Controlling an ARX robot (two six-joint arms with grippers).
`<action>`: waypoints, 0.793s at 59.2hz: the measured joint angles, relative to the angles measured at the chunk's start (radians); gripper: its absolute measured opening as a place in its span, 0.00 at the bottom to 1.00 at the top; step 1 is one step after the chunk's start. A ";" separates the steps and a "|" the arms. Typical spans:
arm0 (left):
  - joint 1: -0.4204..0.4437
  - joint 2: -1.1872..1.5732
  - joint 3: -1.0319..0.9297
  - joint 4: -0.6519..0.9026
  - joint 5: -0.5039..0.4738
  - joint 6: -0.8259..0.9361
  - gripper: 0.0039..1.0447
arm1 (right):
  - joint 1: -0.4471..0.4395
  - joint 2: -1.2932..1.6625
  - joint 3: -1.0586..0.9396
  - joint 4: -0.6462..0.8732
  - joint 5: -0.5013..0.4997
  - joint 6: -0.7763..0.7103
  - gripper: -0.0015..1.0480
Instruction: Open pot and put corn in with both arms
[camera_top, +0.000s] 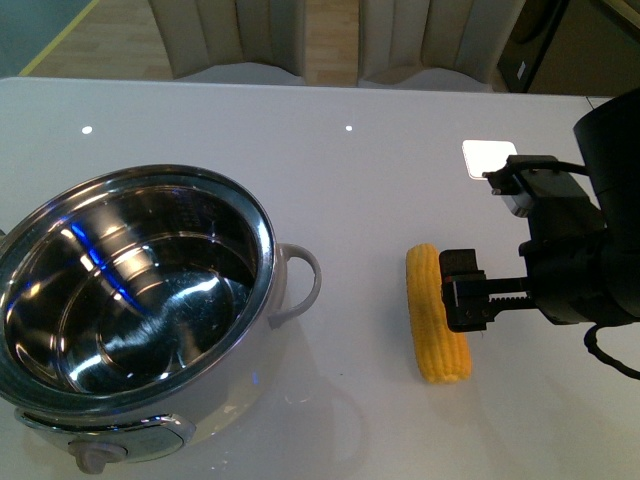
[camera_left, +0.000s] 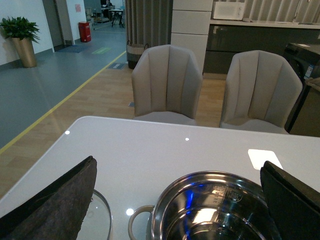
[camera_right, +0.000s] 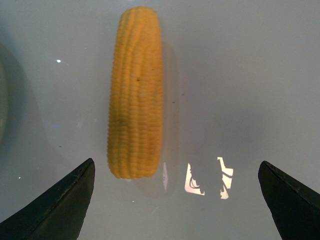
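Just under wide-spread right claw (camera_right: 175, 162): corn (camera_right: 136, 95), flat on table (camera_top: 350, 180).

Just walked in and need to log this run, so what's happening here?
The pot stands open and empty on the table, its glass lid lying beside it. The corn lies on the table, not yet gripped. The right gripper, jaws open, hovers at the corn; the left gripper, also open, hangs near the pot.
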 joint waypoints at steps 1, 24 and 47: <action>0.000 0.000 0.000 0.000 0.000 0.000 0.93 | 0.001 0.006 0.004 -0.002 0.000 -0.001 0.91; 0.000 0.000 0.000 0.000 0.000 0.000 0.93 | 0.058 0.162 0.135 -0.061 -0.004 -0.042 0.91; 0.000 0.000 0.000 0.000 0.000 0.000 0.93 | 0.066 0.241 0.200 -0.108 -0.010 -0.066 0.63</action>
